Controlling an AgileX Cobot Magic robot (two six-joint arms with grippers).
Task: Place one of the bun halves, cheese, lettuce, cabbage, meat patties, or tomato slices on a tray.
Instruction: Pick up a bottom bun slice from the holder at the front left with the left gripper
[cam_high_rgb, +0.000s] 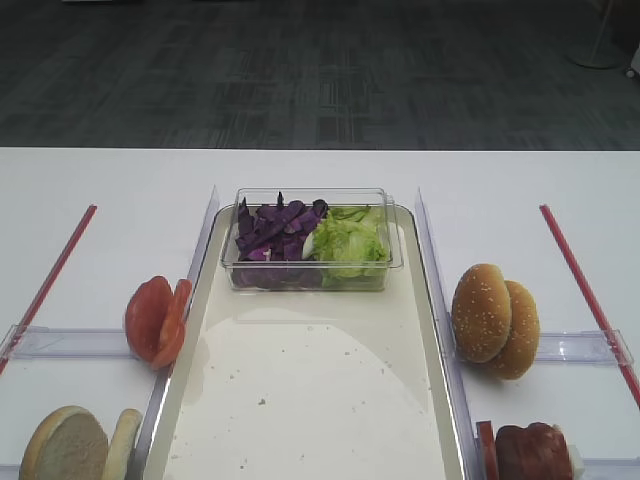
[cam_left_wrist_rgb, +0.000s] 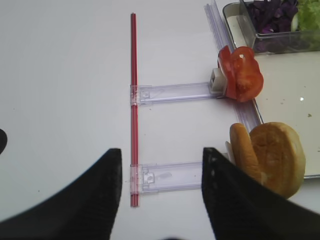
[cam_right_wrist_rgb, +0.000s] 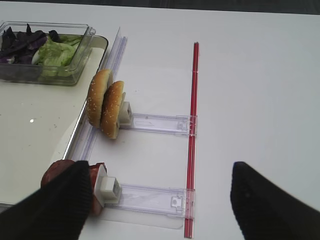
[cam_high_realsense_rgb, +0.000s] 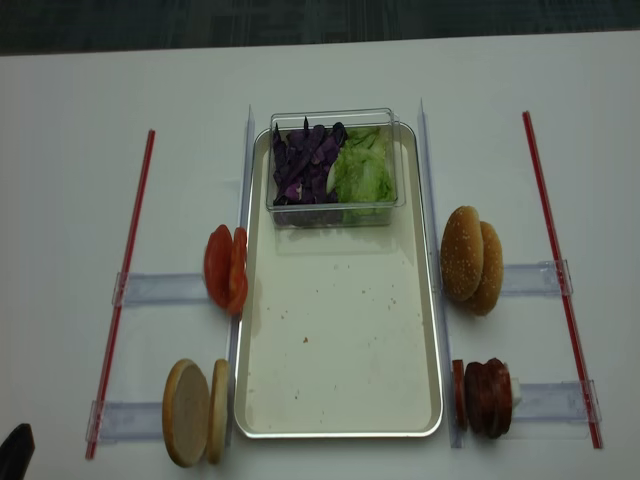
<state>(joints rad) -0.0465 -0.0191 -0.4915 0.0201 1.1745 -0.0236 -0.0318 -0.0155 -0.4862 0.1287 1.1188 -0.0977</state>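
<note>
Left wrist view: left gripper (cam_left_wrist_rgb: 160, 200) jaws wide apart, holding nothing; bun halves (cam_left_wrist_rgb: 270, 157) at 3 o'clock. Right gripper (cam_right_wrist_rgb: 160, 200) likewise spread, empty.

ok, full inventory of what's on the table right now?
tray: 1, cream-white, centre, crumbs only
clear tub: 1, far end of tray
cabbage: purple shreds, tub's left half
lettuce: pale green, tub's right half
tomato slices: red, on edge, left of tray
bun halves: 2, pale, on edge, near left
sesame buns: 2, golden, right of tray
meat patties: dark reddish-brown, near right
red strips: 2, outer sides
left hand: black, open
right hand: black, open
</note>
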